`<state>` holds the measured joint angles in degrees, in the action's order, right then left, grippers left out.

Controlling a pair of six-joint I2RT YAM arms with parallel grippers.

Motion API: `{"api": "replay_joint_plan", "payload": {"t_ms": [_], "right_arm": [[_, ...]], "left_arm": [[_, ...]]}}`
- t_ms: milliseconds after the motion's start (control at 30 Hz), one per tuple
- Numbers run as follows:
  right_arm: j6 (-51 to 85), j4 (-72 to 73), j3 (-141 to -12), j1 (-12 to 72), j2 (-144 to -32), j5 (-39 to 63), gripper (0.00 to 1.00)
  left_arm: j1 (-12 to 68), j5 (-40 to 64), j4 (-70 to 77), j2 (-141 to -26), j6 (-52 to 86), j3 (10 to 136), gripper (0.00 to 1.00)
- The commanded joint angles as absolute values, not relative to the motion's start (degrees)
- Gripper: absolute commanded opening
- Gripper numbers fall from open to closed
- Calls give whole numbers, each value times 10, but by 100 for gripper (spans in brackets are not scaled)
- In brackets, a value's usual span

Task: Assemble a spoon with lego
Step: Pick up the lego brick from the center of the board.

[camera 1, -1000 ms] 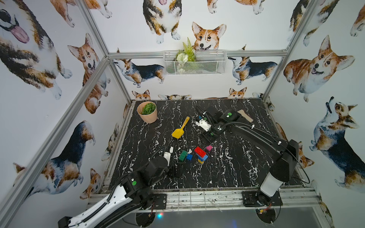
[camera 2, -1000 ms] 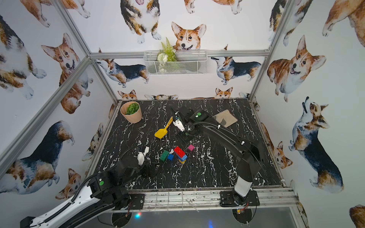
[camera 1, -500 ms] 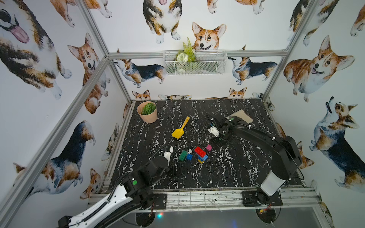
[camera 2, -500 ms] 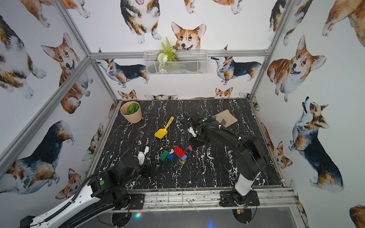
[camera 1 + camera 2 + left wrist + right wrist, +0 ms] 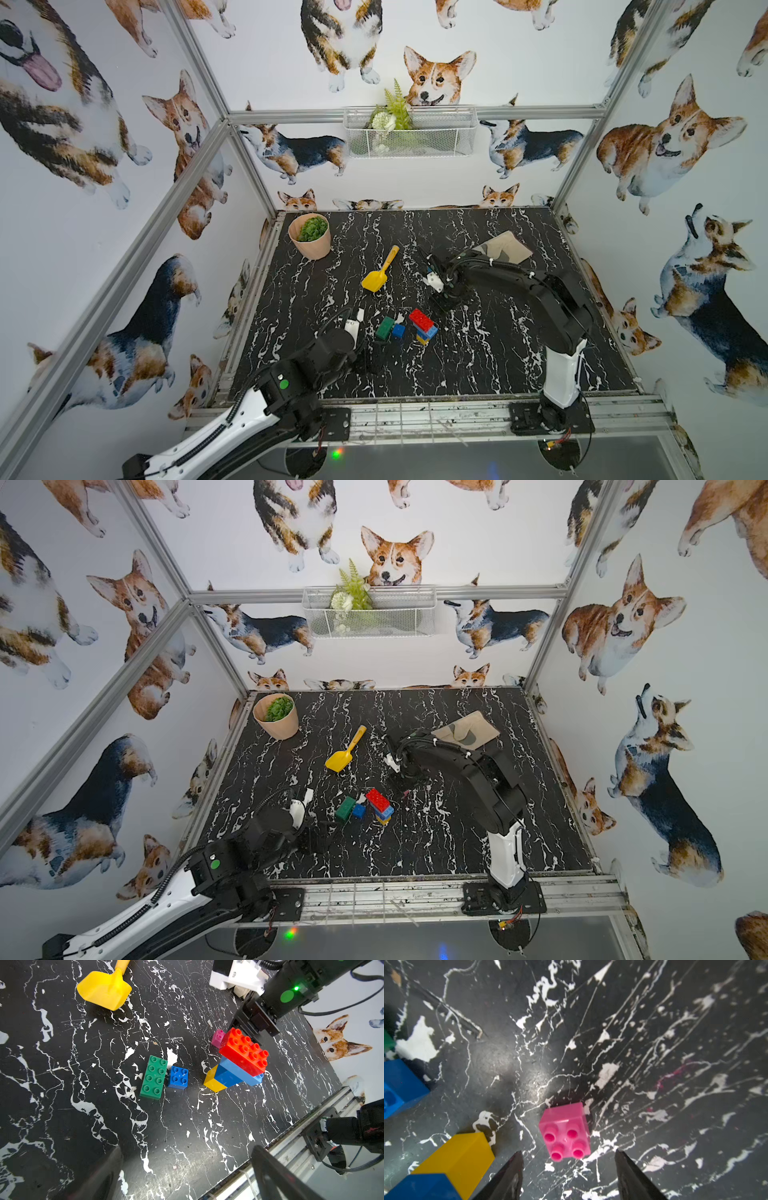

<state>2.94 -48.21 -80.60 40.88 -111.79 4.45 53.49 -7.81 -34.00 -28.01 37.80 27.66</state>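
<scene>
The spoon (image 5: 239, 1061) is a tilted stack of yellow, dark blue, light blue and red lego near the table's front middle, in both top views (image 5: 423, 326) (image 5: 380, 804). Left of it lie a loose green brick (image 5: 153, 1077) and a small dark blue brick (image 5: 178, 1077). Just behind the stack, a pink brick (image 5: 565, 1132) sits studs up on the table. My right gripper (image 5: 568, 1152) hangs over it, open; the brick lies just beyond the fingertips, untouched. My left gripper (image 5: 187, 1148) stands wide open and empty, nearer the front edge than the bricks.
A yellow toy shovel (image 5: 379, 276) lies behind the bricks. A pot with a green plant (image 5: 311, 236) stands at the back left and a tan glove (image 5: 503, 248) lies at the back right. A metal rail (image 5: 415, 415) runs along the front edge.
My right arm has swung from beside the shovel toward the front and come down over the pink brick, its jaws a little narrower. The left arm and the bricks have not moved.
</scene>
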Motion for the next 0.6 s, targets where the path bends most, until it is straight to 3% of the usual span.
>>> {"api": "replay_joint_plan", "payload": {"t_ms": [0, 233, 567], "right_arm": [[22, -468, -815, 411, -1132, 34, 69], [16, -466, -813, 410, -1134, 23, 64], [11, -467, -814, 410, -1141, 19, 46]], "left_arm": [[535, -85, -345, -283, 384, 280, 100], [535, -87, -345, -286, 383, 280, 100], [535, -88, -341, -295, 381, 280, 100]]}}
